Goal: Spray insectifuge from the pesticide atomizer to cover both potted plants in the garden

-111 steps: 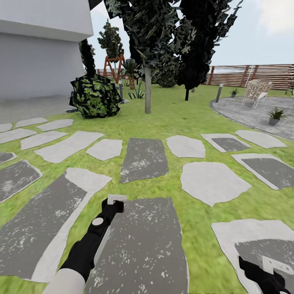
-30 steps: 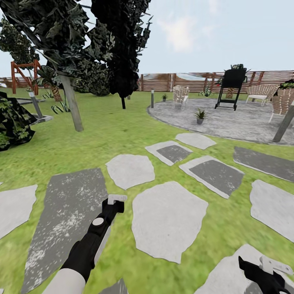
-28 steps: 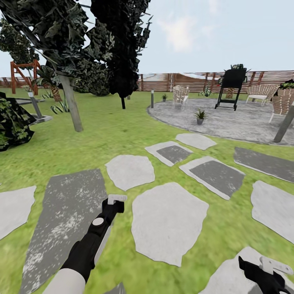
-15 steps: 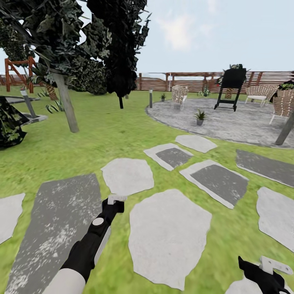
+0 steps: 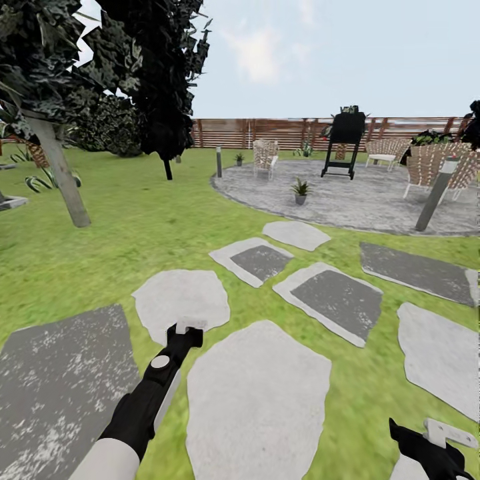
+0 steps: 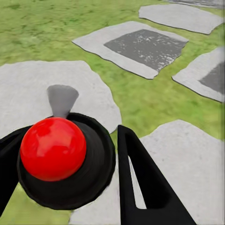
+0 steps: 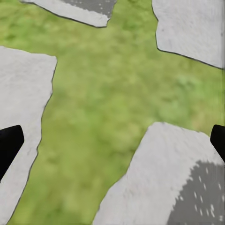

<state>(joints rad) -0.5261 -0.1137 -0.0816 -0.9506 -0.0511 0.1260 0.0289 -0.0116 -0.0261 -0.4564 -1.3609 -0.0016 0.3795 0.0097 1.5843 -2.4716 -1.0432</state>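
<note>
While the left gripper (image 6: 89, 173) grips the red-topped atomizer (image 6: 53, 148) and the right gripper (image 7: 112, 140) hangs open, steer straight toward the paving's potted plant (image 5: 301, 190), holding the bottle level.

I see a glossy red ball (image 6: 52, 148) between my matt black fingers (image 6: 140, 183), above rough speckled stone slabs (image 5: 257, 400) in grass.

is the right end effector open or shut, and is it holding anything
Open and empty: in the right wrist view the right end effector has its fingertips at opposite edges, with only lawn and stepping stones between.
</note>
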